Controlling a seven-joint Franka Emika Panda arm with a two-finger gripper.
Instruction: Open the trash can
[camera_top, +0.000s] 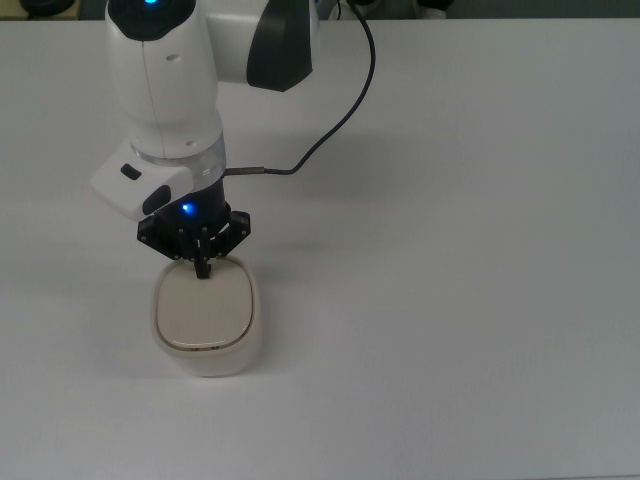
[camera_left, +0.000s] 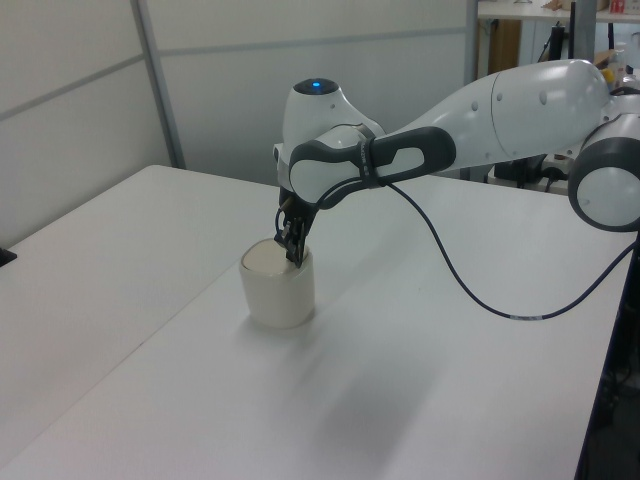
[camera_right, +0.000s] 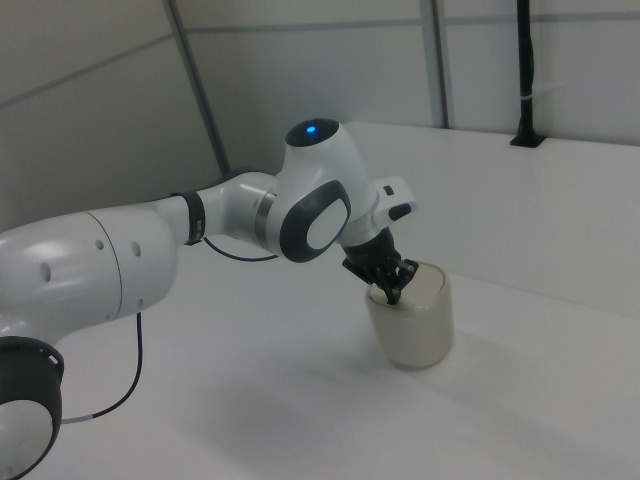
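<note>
The trash can (camera_top: 205, 322) is a small cream-white bin with a flat beige lid, standing on the white table (camera_top: 450, 300). It also shows in the left view as the trash can (camera_left: 278, 292) and in the right view as the trash can (camera_right: 414, 325). My gripper (camera_top: 203, 270) points straight down, its two black fingers shut together with nothing between them. The fingertips rest on the lid's far edge in the top view, where the small black button sat; the button is hidden under them. The lid lies flat and closed. The gripper (camera_left: 292, 258) and gripper (camera_right: 390, 295) meet the lid's rim.
A black cable (camera_top: 330, 130) runs from the wrist across the table behind the bin. The white arm (camera_left: 480, 120) reaches in from the left view's right. A grey wall panel (camera_left: 90, 120) stands beyond the table's far side.
</note>
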